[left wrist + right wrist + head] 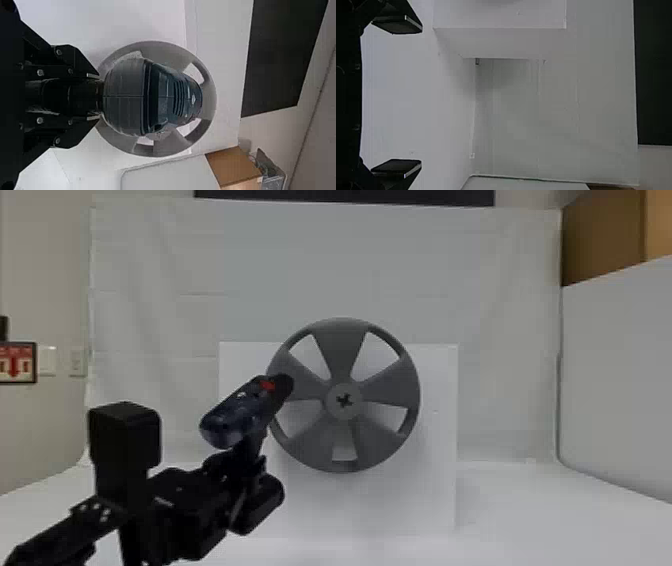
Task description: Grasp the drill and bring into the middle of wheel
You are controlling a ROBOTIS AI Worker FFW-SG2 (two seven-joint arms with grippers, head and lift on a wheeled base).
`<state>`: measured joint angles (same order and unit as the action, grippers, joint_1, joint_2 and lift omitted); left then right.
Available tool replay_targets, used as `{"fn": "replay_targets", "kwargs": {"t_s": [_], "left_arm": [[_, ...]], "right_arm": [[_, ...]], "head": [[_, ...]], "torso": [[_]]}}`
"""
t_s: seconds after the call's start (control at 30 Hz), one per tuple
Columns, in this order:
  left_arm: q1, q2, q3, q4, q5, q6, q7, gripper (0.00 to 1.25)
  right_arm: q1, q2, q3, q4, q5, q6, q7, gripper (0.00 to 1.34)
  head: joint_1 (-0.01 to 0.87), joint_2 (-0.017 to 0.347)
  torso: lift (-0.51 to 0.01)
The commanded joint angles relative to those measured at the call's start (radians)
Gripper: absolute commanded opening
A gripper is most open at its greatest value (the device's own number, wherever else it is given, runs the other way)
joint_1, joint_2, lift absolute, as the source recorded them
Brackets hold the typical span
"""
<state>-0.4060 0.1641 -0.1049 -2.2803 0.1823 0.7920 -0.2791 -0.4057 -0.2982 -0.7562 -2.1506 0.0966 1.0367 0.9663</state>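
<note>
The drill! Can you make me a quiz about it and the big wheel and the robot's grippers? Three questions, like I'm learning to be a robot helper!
1. Pick one. The left gripper holds: A) a ball, B) the drill, C) a cup.
2. True or false? The fingers of the right gripper are apart.
3. Fill in the word: in the head view, the drill is to the ____ of the middle of the wheel.

Key: 1. B; 2. true; 3. left

Left claw (246, 461) clenched, right claw (420, 95) spread wide
</note>
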Motion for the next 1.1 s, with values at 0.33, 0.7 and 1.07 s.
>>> {"fn": "replay_targets", "kwargs": {"t_s": [0.33, 0.7, 1.07], "left_arm": [[-0.008, 0.000, -0.102, 0.038, -0.032, -0.033, 0.003, 0.06], [-0.045, -0.002, -0.162, 0.071, -0.046, -0.037, 0.052, 0.06], [-0.076, -0.026, -0.211, 0.133, -0.026, -0.043, 0.081, 0.06]], "right_arm": [[-0.004, 0.007, 0.005, 0.000, 0.008, 0.002, 0.000, 1.23], [-0.004, 0.007, 0.011, 0.000, 0.015, 0.006, 0.000, 1.23], [-0.005, 0.008, 0.018, 0.000, 0.021, 0.013, 0.000, 1.23]], "head": [[0.000, 0.000], [0.000, 0.000], [0.000, 0.000]], "torso": [[-0.406], [-0.406], [-0.406]]}}
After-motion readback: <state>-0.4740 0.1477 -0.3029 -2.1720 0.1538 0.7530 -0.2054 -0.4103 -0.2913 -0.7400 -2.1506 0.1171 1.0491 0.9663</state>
